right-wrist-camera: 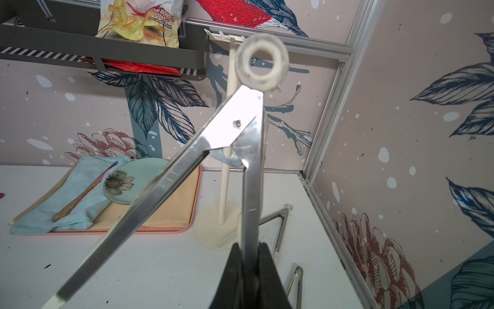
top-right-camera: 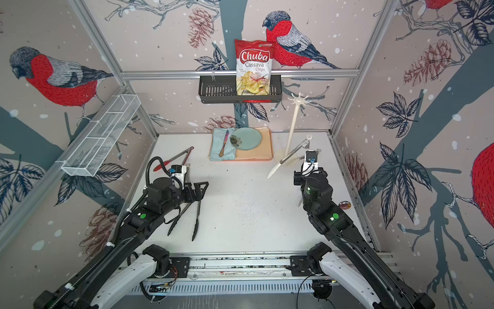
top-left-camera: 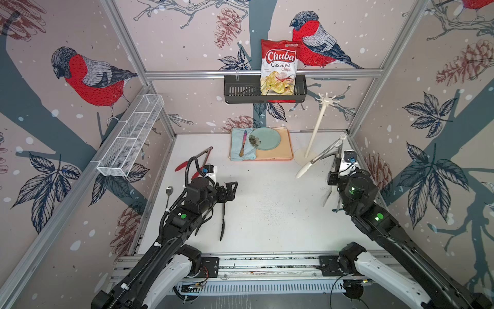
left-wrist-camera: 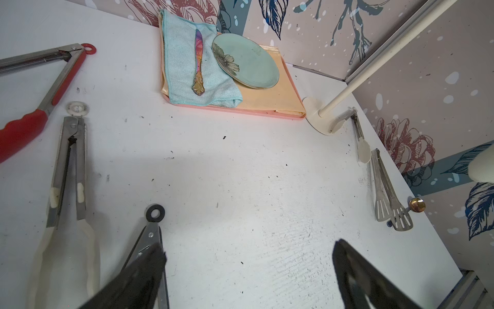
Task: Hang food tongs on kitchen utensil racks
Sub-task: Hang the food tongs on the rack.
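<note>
Right pincer [right-wrist-camera: 250, 258] clenched on one steel arm of white-tipped tongs [right-wrist-camera: 248, 174]. Tongs held tilted, loop end uppermost beyond the fingertips, with the rack [right-wrist-camera: 223, 192] pole just behind. Left pincer [left-wrist-camera: 248, 246] released, jaws wide. Black-tipped tongs [left-wrist-camera: 152, 235] lie flat on desk [left-wrist-camera: 240, 174] at one finger.

Gripper: the left gripper [left-wrist-camera: 248, 246] stands wide open over the white table [left-wrist-camera: 240, 174]; one dark finger [left-wrist-camera: 144, 270] overlaps the black-looped tongs [left-wrist-camera: 152, 235]
Alongside: cream-tipped tongs [left-wrist-camera: 66, 171] and red-handled tongs [left-wrist-camera: 61, 80] lie flat, apart from each other
Tray: a pink tray [left-wrist-camera: 267, 113] carries a blue cloth [left-wrist-camera: 181, 67] with a butter knife [left-wrist-camera: 199, 61] on it; a green plate [left-wrist-camera: 248, 61] overlaps the cloth's edge
Corner: the cream rack [left-wrist-camera: 374, 68] stands on its round base; short white-tipped tongs [left-wrist-camera: 359, 136] lie just beside it; bare steel tongs [left-wrist-camera: 385, 192] lie near a gold knob [left-wrist-camera: 417, 204]
</note>
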`<control>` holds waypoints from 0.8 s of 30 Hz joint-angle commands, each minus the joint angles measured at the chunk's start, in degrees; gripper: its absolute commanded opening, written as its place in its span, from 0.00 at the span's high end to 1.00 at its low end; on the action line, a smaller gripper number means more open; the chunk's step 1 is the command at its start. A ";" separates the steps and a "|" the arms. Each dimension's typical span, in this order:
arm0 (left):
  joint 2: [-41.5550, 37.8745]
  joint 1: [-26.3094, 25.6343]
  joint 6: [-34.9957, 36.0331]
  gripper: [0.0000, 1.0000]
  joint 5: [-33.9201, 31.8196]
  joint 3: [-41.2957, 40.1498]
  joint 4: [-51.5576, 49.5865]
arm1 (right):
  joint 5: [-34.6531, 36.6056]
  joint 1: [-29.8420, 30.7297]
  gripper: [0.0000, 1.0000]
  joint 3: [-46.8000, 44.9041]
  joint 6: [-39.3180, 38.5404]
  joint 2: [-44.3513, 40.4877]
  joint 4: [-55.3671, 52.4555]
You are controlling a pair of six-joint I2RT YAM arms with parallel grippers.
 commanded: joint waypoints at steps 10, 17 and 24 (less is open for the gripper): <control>5.87 -0.05 -0.23 0.03 -2.00 0.42 7.05 | -13.10 -9.99 1.00 7.88 -5.55 13.03 10.13; 8.73 -0.07 1.28 0.03 1.67 2.42 6.82 | -19.33 -13.28 1.00 16.17 -2.25 23.45 8.23; 11.70 -0.09 3.82 0.03 3.25 4.05 6.48 | -22.28 -16.14 1.00 22.08 -0.47 29.74 7.29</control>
